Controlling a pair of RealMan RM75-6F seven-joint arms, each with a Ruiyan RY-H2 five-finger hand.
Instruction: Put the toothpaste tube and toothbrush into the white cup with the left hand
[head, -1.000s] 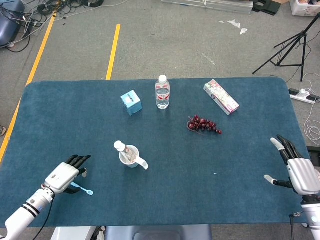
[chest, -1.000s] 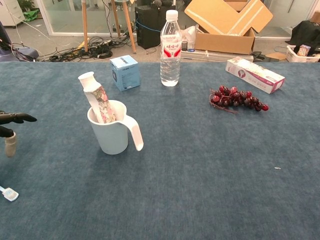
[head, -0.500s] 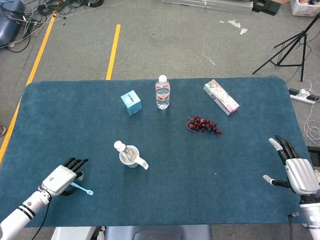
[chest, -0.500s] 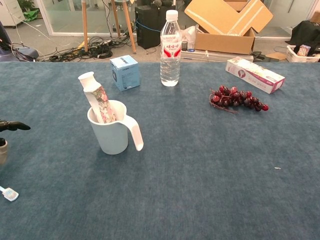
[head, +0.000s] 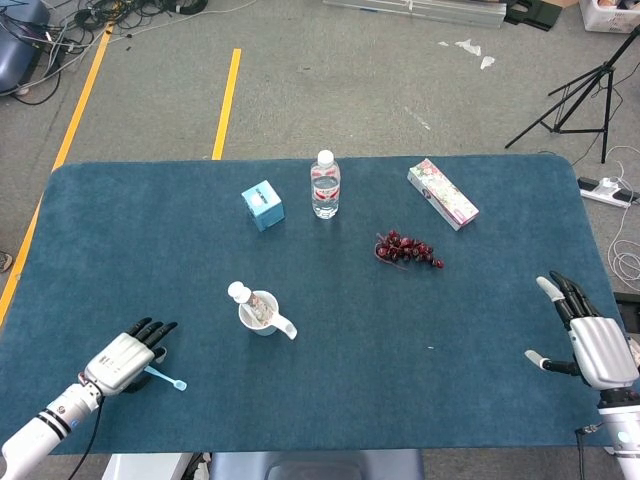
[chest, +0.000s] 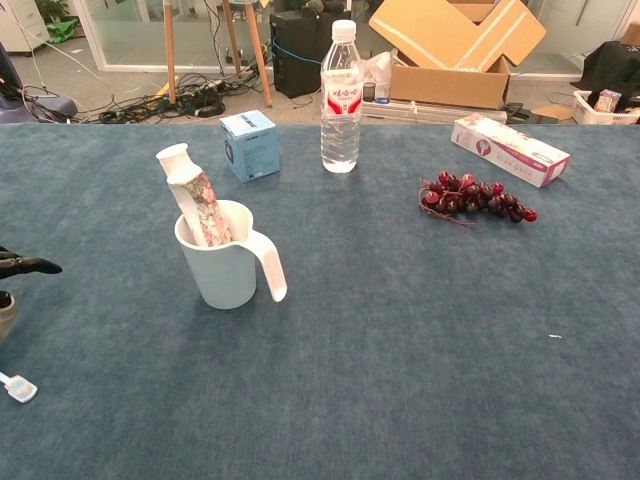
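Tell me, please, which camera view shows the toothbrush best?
The head view. There the toothbrush shows from its head back to where its handle goes under the left hand, lying on the table. The chest view shows only its brush head at the left edge.

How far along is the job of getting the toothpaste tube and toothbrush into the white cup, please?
About halfway. The toothpaste tube already stands in the white cup. The toothbrush lies on the table beside the left hand, whose fingers are over its handle; whether it is gripped is unclear. Lifting it and dropping it into the cup remains. The right hand is open.
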